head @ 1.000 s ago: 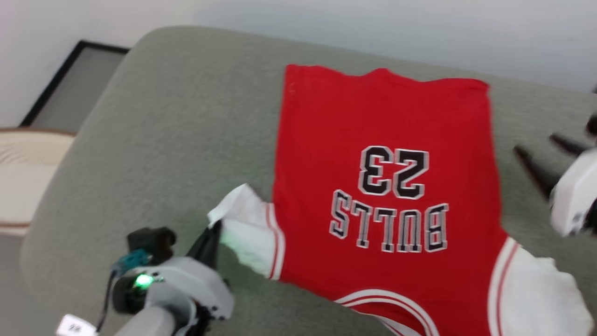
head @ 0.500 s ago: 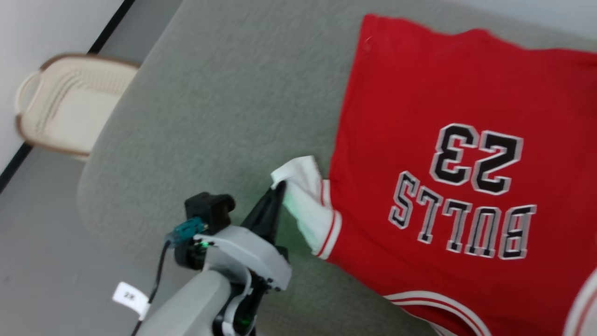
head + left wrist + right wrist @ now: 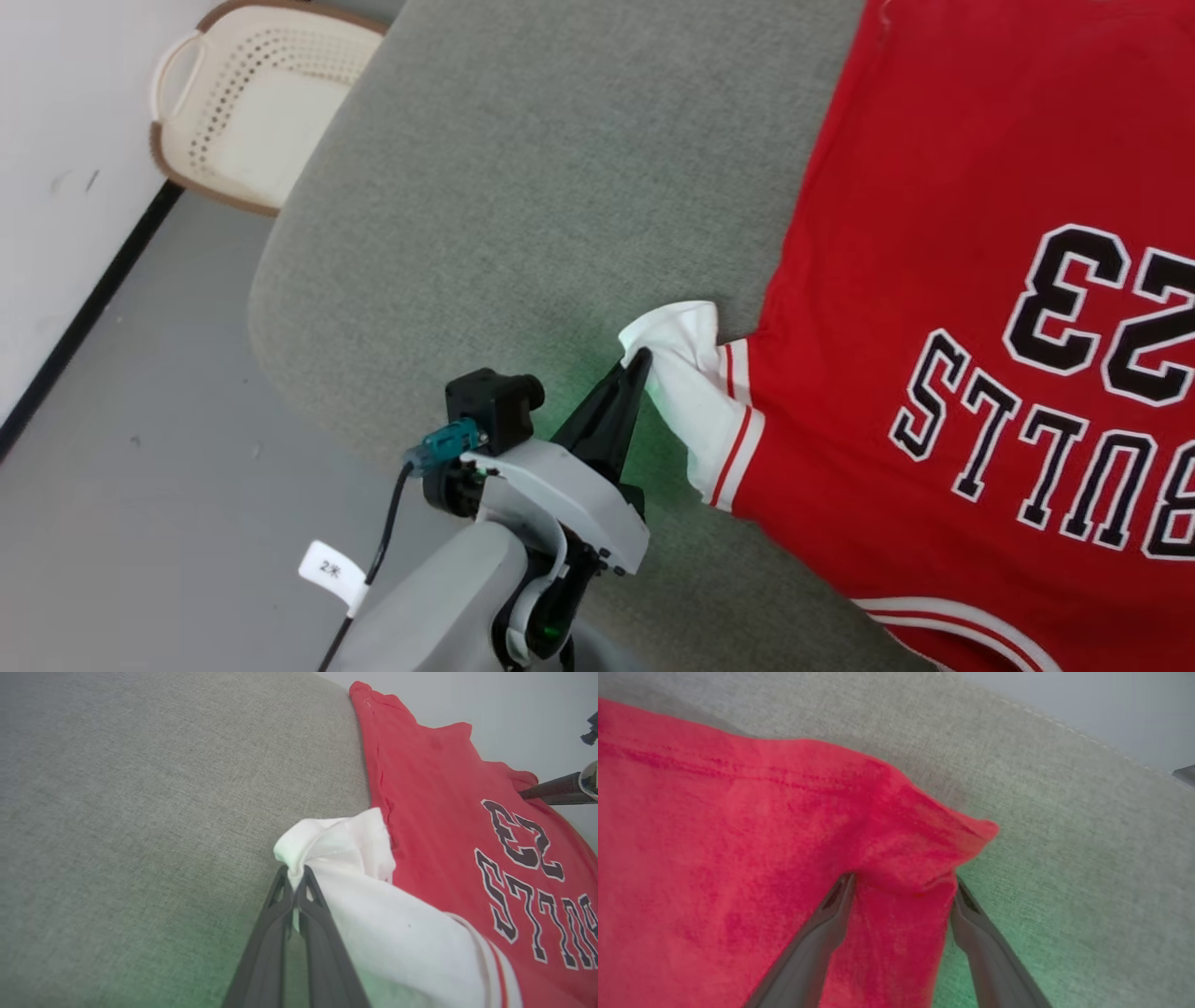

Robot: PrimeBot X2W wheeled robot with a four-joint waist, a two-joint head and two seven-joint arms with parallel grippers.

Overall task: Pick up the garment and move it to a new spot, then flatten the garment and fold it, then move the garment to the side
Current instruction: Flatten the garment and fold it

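The garment [image 3: 934, 187] lies on the cushion [image 3: 513, 187], basket [image 3: 280, 56] left of both.

A pale grey forearm [image 3: 439, 607] ends in a white wrist housing [image 3: 579, 504] with a black camera block [image 3: 490, 403], a teal plug [image 3: 446, 439], and a black cable [image 3: 378, 560] carrying a white tag [image 3: 331, 571]. A green light [image 3: 544, 637] glows underneath. The left gripper [image 3: 639, 359] and right gripper [image 3: 903, 879] have long, dark grey, tapered fingers [image 3: 275, 924].
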